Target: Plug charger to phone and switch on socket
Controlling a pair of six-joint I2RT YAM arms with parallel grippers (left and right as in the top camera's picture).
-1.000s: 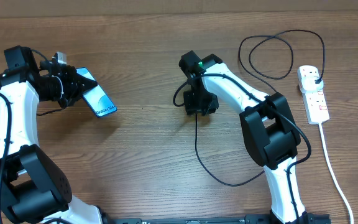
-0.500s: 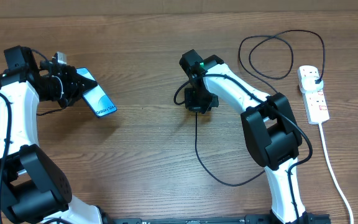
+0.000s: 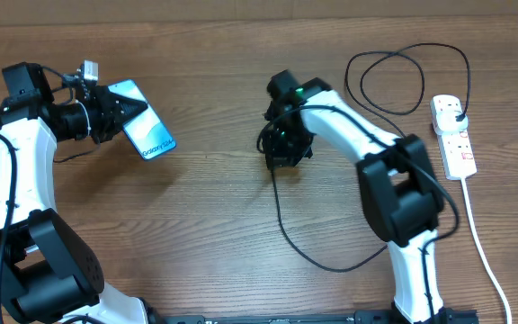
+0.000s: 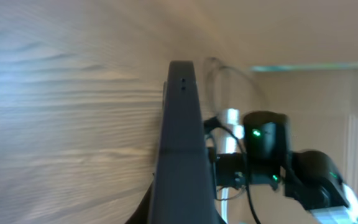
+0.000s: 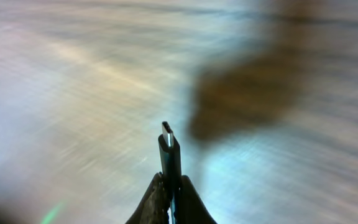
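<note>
Overhead, your desk [image 3: 196, 234] shows two changes. Far left of the power strip [image 3: 454, 135], the left tool [image 3: 113, 115], clenched on the phone [image 3: 147, 130], has raised and tilted it. Nearer that strip, the right tool [image 3: 280, 155] has just clamped the cable [image 3: 281, 225]. Its connector tip [image 5: 166, 134] pokes out, so mating looks next.
</note>
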